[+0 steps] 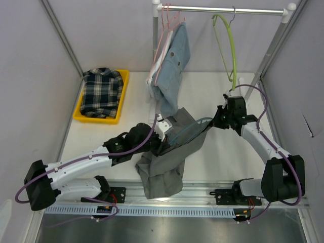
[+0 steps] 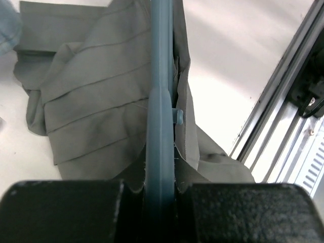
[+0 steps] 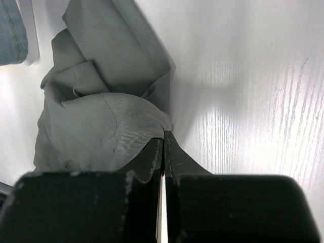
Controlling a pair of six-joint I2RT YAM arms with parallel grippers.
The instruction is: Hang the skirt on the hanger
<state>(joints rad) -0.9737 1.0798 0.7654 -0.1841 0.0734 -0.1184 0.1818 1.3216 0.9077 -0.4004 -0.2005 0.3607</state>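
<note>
The grey pleated skirt hangs between my two grippers over the table's front middle, its lower part drooping past the front rail. A blue-grey hanger runs through its top. My left gripper is shut on the hanger's bar, with skirt cloth draped on both sides of it. My right gripper is shut on the skirt's edge, pinching the cloth at the fingertips well above the white table.
A rail at the back holds a denim garment on pink hangers and an empty green hanger. A yellow tray with a plaid shirt sits at back left. The metal front rail lies close by.
</note>
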